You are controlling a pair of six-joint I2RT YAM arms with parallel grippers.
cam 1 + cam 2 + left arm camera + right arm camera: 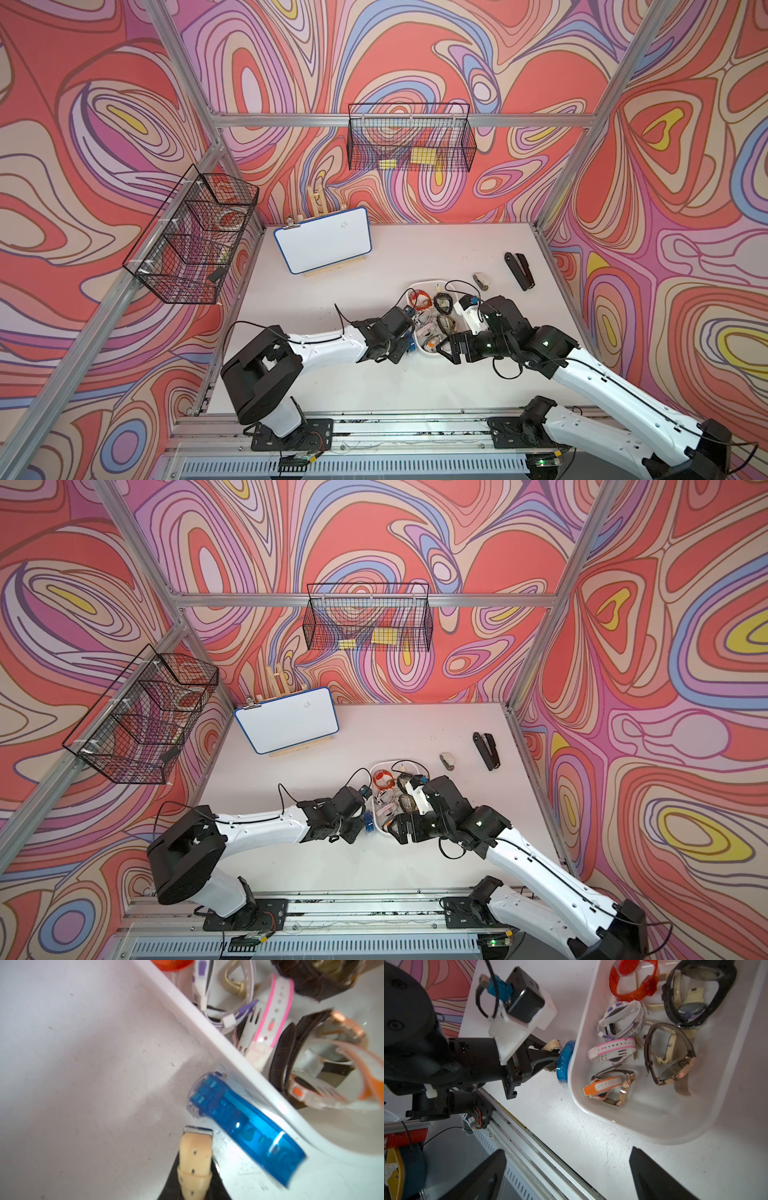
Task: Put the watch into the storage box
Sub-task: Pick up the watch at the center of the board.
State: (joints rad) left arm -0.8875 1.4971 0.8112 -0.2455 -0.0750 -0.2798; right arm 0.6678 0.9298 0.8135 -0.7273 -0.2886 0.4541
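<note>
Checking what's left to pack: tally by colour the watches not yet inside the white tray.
Blue watch: 1
Tan watch: 1
Grey-beige watch: 1
Total: 3 outside the tray

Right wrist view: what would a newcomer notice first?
The white box crowded with watches stands out first. Next, a blue watch lies outside it, against its wall. The left fingers are closed on a tan strap right beside it.
</note>
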